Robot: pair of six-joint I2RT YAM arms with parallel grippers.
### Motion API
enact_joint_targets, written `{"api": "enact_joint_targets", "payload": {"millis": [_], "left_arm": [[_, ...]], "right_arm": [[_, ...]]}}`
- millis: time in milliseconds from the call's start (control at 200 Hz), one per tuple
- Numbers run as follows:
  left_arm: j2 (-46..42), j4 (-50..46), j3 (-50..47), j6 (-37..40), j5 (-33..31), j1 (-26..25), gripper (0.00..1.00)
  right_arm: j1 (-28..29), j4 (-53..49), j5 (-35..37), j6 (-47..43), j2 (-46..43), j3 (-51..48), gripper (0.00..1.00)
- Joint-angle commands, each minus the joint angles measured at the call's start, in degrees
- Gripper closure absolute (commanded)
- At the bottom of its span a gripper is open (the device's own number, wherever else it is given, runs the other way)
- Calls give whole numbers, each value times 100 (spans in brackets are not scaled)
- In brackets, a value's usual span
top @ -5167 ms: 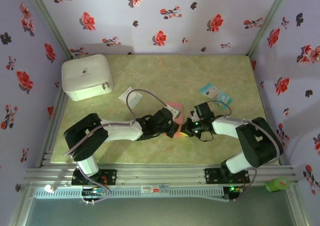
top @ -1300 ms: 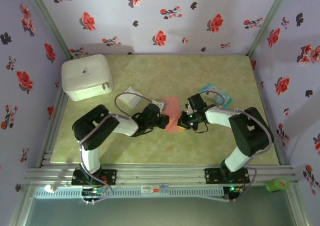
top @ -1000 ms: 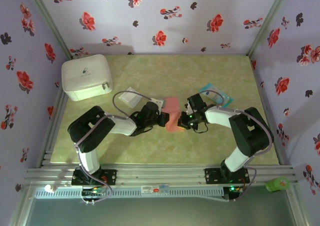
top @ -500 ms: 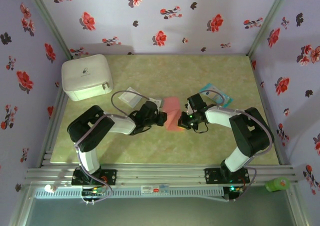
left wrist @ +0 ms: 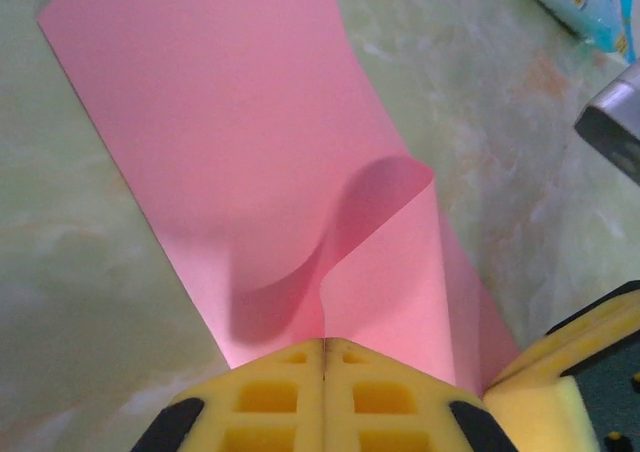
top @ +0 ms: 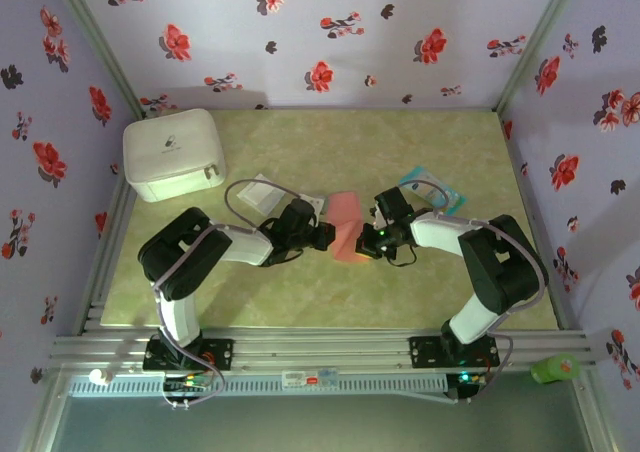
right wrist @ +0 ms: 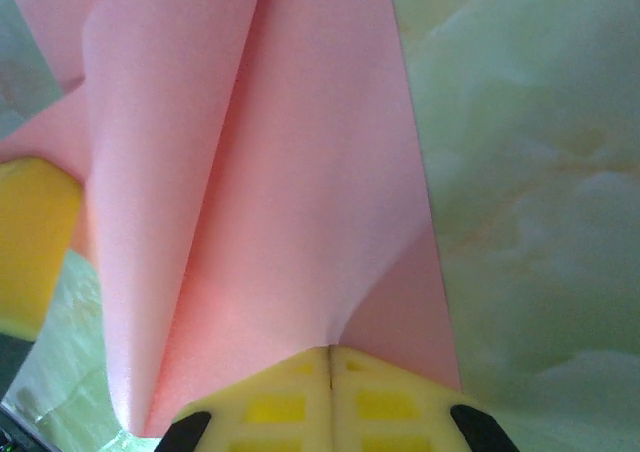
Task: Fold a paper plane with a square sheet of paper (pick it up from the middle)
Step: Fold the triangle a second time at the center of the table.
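**Q:** Top view: where is the workpiece?
**A:** The square sheet of paper [top: 346,219] is at the centre of the frame, on the table [top: 400,142], partly folded over on itself. The left fingers [top: 325,237] meet its left edge and the right fingers [top: 366,240] its lower right edge. A white box [top: 172,152] sits at upper left, a small pale packet [top: 258,194] just left of the left arm's wrist, and a teal-and-white packet [top: 432,189] right of centre.

**Q:** Left wrist view: finger state?
**A:** The left fingers [left wrist: 320,387] are at the bottom of the frame, pads pressed together and clamped on the near edge of the square sheet of paper [left wrist: 230,122]. One flap curls up off the sheet at centre. A yellow pad of the right fingers [left wrist: 560,372] shows at lower right, and the teal-and-white packet [left wrist: 590,2] at the upper right corner.

**Q:** Right wrist view: finger state?
**A:** The right fingers [right wrist: 330,382] are at bottom centre, pads together and clamped on the square sheet of paper [right wrist: 300,172], which rises away in two long ridges. A yellow pad of the left fingers [right wrist: 35,242] touches the sheet at the left edge.
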Motion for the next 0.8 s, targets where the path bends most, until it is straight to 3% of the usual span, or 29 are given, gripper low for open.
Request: {"api": "enact_joint_targets", "payload": {"millis": [0, 795], "left_arm": [[158, -112, 194, 95, 151, 57, 98], [297, -359, 311, 104, 182, 83, 97]], "right_arm": [[16, -500, 282, -94, 45, -82, 100], [16, -525, 293, -108, -35, -109, 100]]}}
